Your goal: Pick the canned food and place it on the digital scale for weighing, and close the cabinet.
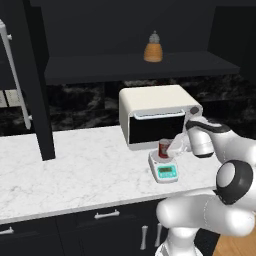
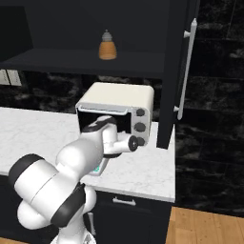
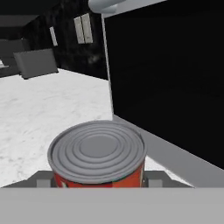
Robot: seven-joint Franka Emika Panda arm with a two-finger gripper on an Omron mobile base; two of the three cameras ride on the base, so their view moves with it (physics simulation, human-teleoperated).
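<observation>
The small red cylindrical tin [image 1: 164,148] with its ridged silvery top is seen upright on the flat light-grey digital scale [image 1: 164,169], before the cream toaster oven [image 1: 156,114]. Two-finger gripper [image 1: 171,150] beside tin; grasp cannot be told. Dark upper cabinet door [image 2: 177,71] stands open.

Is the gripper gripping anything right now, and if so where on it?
The gripper is at the canned food, which stands on the digital scale. Whether the fingers clamp its sides cannot be told: the fingertips are hidden.

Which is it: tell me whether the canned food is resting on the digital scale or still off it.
Touching. In the left base view the canned food stands upright on the digital scale, with no gap visible under it, just behind the teal display.
</observation>
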